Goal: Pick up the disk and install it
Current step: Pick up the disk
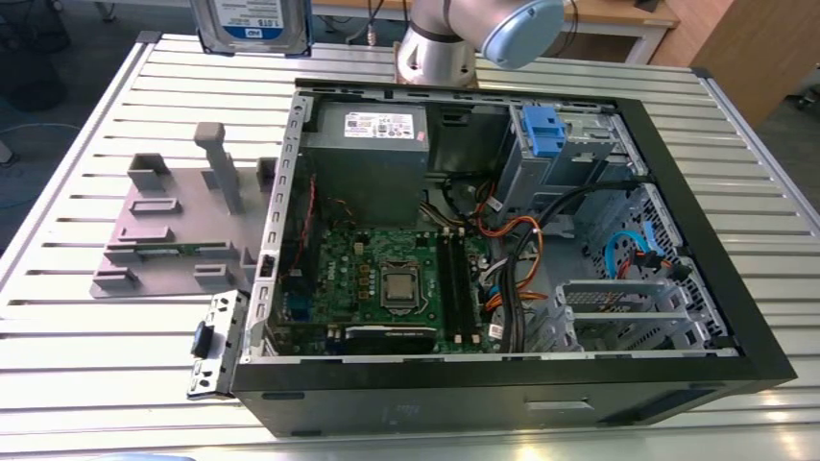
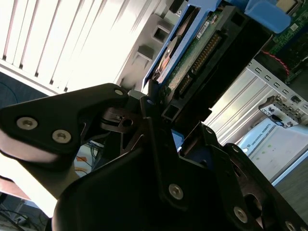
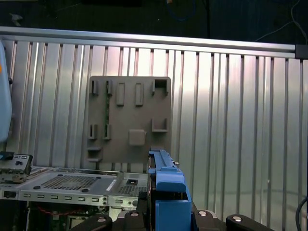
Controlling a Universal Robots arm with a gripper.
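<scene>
Clearly the jaws of the gripper are clamped on the disk, which hangs in the air above the far edge of the slatted tabletop, well apart from the open computer case and off toward the exterior view's left of the arm. In the second wrist view the drive sits edge-on between the black fingers, its green circuit board and connector side showing and its blue bracket pointing away from the wrist. Below it lies the grey fixture, with no drive in it, so the pick-up looks done and the work stands at carrying the drive to the case. Doing this well, I judge, means a firm, square hold on the bracket's sides so the drive cannot twist, and enough height to pass over the case's wall. The likely seat is the drive bay in the far corner, where a bare blue clip sits; whether that slot is free I cannot tell. The orange and black cables beside it could snag, so a slow, straight approach with the bracket lined up to the bay's rails seems wise.
</scene>
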